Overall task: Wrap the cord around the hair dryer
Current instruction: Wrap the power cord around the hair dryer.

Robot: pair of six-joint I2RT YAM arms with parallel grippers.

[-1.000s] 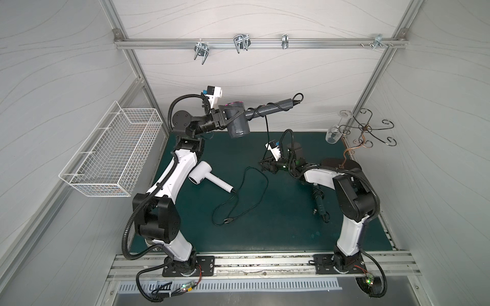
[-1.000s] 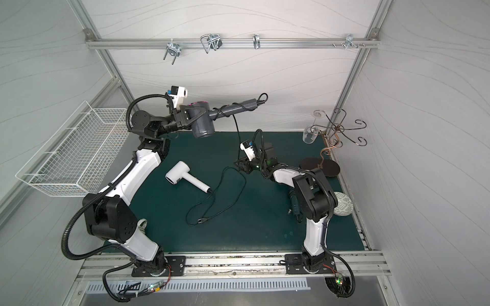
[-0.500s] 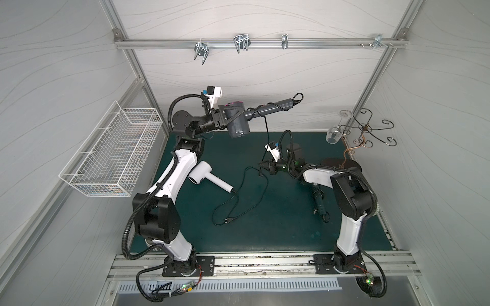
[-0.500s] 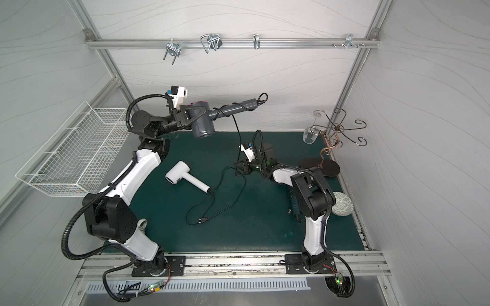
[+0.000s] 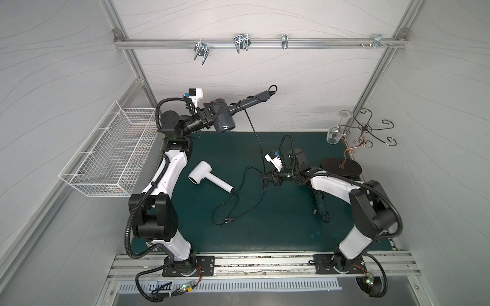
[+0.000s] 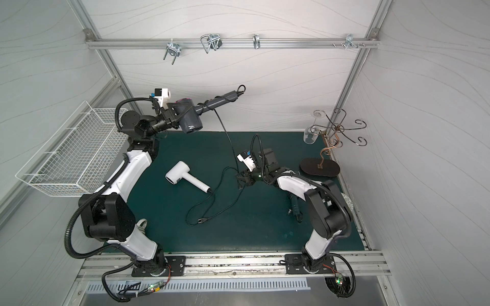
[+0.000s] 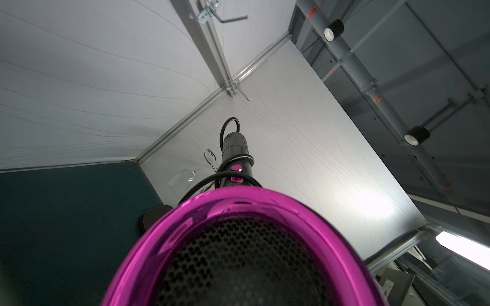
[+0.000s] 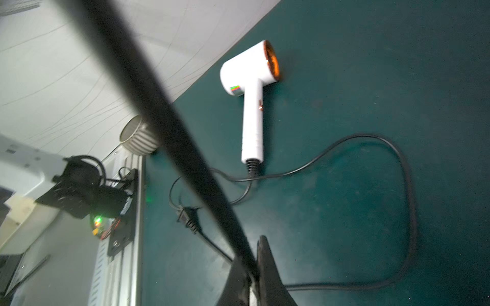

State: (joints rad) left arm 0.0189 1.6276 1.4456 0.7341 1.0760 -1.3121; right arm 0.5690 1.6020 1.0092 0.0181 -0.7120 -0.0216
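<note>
Green mat below white panelled walls. Grips the grey hair dryer by its barrel in the left gripper, jaws clenched on it, well above the mat. Points the dryer's handle, its long axis, straight away from those jaws, toward the back wall and the right arm's side. Turns the magenta rear ring to the left wrist camera. Carries the cord in a few turns round the handle, then lets it drop down to the right gripper. Pinches that cord between the right jaws, closed tight on it, low over the mat. Holds the left arm raised, wrist turned toward the right arm. Keeps the right arm low, elbow bent, jaws aimed toward the left arm's side.

Between the two sets of jaws, flat on the mat: white hair dryer, with loose black loops and a plug near it. Beyond the left jaws, on the side wall: wire basket, contents too faint to tell.
</note>
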